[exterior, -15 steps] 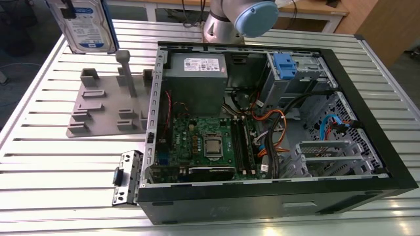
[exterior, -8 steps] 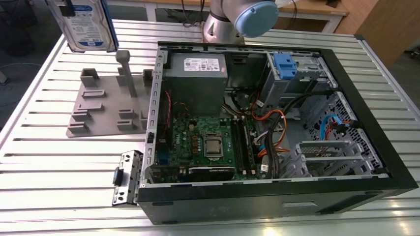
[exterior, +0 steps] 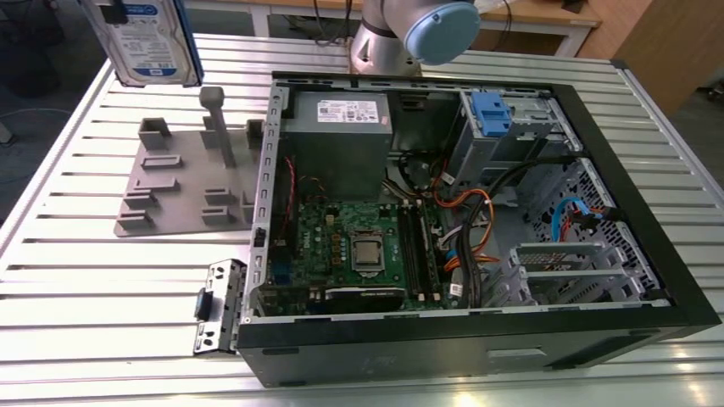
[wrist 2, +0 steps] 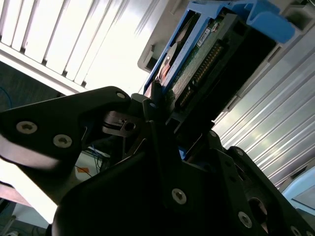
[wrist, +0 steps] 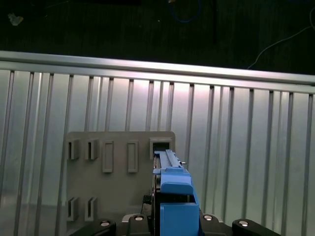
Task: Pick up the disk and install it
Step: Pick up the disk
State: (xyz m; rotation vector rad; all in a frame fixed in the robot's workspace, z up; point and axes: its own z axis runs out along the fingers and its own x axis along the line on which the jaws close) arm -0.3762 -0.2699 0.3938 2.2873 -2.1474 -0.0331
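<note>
Above the grey slotted stand [exterior: 181, 182], at the exterior view's upper left, the disk [exterior: 149, 41] is held upright and clear of the slots, with the gripper [wrist 2: 179, 125] clenched on it.

A slip is judged the chief risk. The drive's silver casing is smooth and hard, and its label is glossy, so little friction is offered to the fingers [wrist 2: 153, 105]. The blue plastic side rails [wrist: 173, 189] could flex or catch if they are knocked against the rim of the open computer case [exterior: 633, 246]. The bare green circuit board [wrist 2: 199, 61] and its row of connector pins are exposed and could be scraped. Loose orange and black cables [exterior: 476, 216] lie near the drive bay [exterior: 504, 119] and might be snagged.

The table [exterior: 68, 280] is made of ribbed, reflective metal slats, and the stand is matte moulded plastic.
</note>
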